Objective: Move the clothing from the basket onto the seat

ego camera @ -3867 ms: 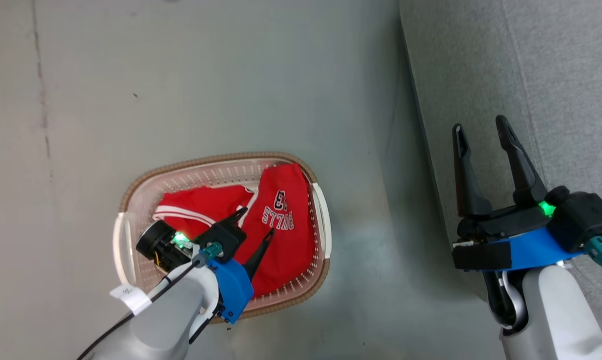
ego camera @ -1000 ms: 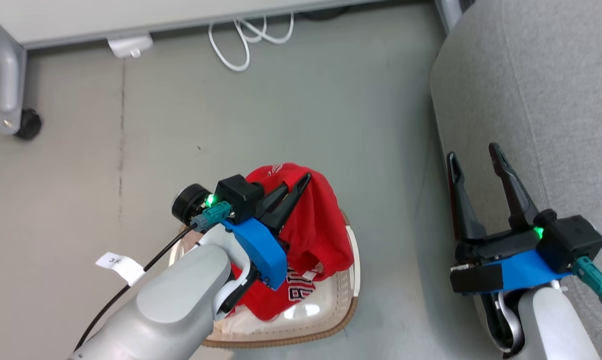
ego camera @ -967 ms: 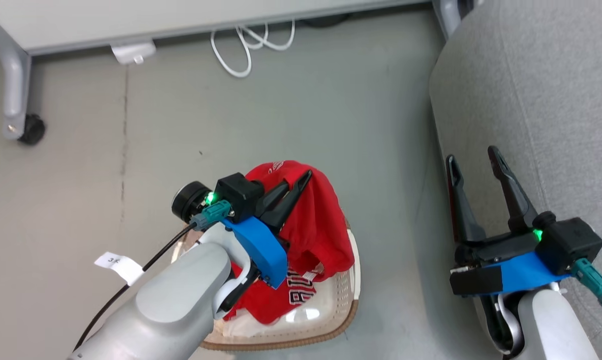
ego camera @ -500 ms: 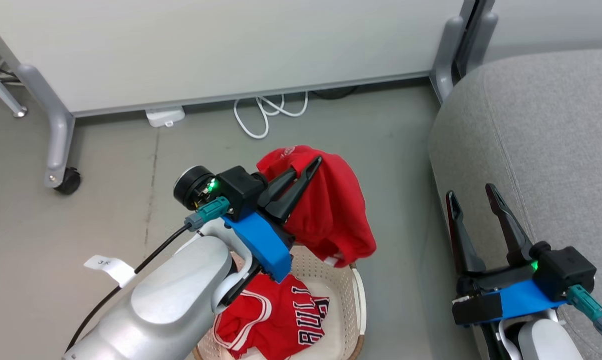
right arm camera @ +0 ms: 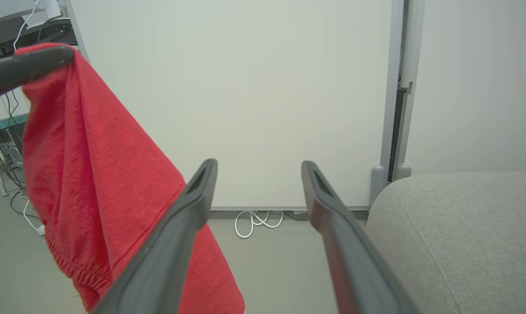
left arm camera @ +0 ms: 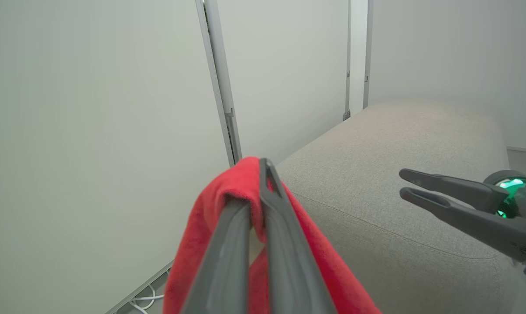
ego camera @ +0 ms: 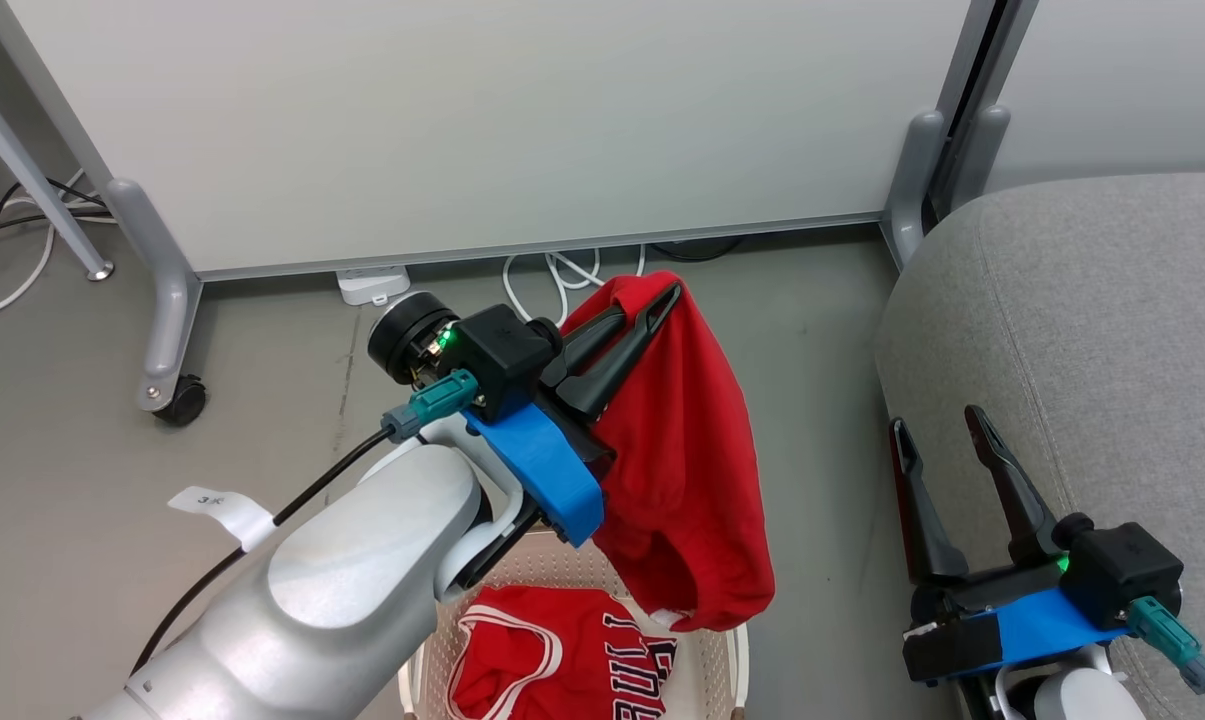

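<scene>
My left gripper is shut on the top fold of a red garment, which hangs free in the air above the basket. The same pinch appears in the left wrist view, left gripper closed on the red garment. A second red garment with dark-and-white lettering lies in the basket at the bottom edge. The grey sofa stands to the right. My right gripper is open and empty beside the sofa's near edge, also seen as the right gripper with the hanging garment to its left.
A white partition panel on grey wheeled legs stands behind the basket. White cables and a power strip lie on the grey floor under it. The left wrist view takes in the sofa top.
My left gripper has lifted the red garment fully out of the basket and higher. The head camera has tilted up, bringing the partition and sofa top into view. The right gripper stays open.
</scene>
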You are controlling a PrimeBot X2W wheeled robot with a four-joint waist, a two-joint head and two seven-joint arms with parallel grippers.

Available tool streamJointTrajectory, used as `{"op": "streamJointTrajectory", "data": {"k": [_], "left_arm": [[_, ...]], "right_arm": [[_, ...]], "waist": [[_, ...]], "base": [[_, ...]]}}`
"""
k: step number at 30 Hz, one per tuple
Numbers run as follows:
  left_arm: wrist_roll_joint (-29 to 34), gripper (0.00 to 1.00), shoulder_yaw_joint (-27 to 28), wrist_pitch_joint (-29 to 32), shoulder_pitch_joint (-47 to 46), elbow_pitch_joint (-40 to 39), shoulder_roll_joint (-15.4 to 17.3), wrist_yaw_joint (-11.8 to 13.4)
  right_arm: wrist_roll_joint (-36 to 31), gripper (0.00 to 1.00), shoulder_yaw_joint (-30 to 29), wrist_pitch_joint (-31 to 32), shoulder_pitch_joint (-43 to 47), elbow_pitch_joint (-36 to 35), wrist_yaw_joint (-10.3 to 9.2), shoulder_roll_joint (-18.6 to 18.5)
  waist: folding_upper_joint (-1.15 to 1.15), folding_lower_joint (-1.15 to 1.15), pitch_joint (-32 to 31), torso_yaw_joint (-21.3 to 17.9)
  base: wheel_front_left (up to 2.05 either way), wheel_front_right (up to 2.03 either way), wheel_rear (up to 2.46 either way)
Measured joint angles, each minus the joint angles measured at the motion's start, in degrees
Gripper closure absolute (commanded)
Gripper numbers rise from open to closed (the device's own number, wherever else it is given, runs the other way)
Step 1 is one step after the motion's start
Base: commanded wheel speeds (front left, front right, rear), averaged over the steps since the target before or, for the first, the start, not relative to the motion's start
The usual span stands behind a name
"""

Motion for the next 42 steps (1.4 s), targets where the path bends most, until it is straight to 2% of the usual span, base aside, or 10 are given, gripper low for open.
{"op": "streamJointTrajectory", "data": {"k": [10,18,26,39,40,41,42], "left_arm": [[0.0,1.0,-0.1,0.0,-0.1,-1.1,0.4,0.0],[0.6,1.0,0.3,0.0,-0.9,-1.5,0.2,0.0],[1.1,1.0,-0.3,0.0,-1.4,-1.9,-0.8,0.0],[2.0,1.0,-2.3,0.0,-3.1,-3.5,-2.1,0.0],[2.0,1.0,-2.3,0.0,-3.2,-3.6,-2.1,0.0],[2.1,1.0,-2.4,0.0,-3.2,-3.7,-2.1,0.0],[2.1,1.0,-2.4,0.0,-3.2,-3.7,-2.1,0.0]], "right_arm": [[0.2,0.0,0.9,0.0,0.4,-0.6,0.0,0.0],[-3.5,0.0,8.0,0.0,-6.5,-0.7,0.0,-0.5],[-4.1,0.0,15.6,0.0,-15.1,3.9,0.0,-3.1],[-4.3,0.0,21.1,0.0,-22.1,18.1,0.0,-4.3],[-3.7,0.52,21.6,0.0,-22.5,19.2,0.0,-4.3],[-3.3,0.92,22.2,0.0,-22.8,20.0,0.0,-4.2],[-2.9,1.0,22.6,0.0,-23.2,20.7,0.0,-4.2]], "waist": [[0.0,0.01,-0.5,0.4],[0.0,0.01,0.2,0.5],[0.0,0.01,0.7,2.0],[0.0,0.02,1.8,4.2],[0.0,0.02,1.9,4.2],[0.0,0.02,2.0,4.3],[0.0,0.02,2.1,4.3]], "base": [[0.0,0.0,0.0],[0.0,0.0,0.0],[0.0,0.0,0.0],[0.0,0.0,0.0],[0.0,0.0,0.0],[0.0,0.0,0.0],[0.0,0.0,0.0]]}}
